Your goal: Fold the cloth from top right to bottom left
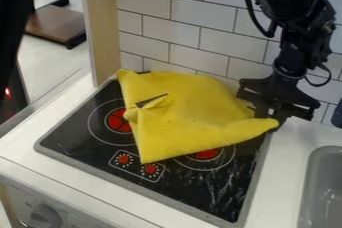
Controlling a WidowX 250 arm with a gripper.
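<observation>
Looks barely begun as a fold, with the yellow cloth (194, 114) spread rumpled across the black stove top (200, 192)
Needs the upper-right side brought over toward the bottom left, then probably some flattening
Has a pointed right-hand corner (266, 124) right beside the gripper (270, 114), but cannot tell its opening, nor any hold on the cloth
Hides part of the red burners (119, 120), along with any layers underneath
Hard to read too: a dark slit (151, 100) by the small tuck (157, 106) at left
</observation>
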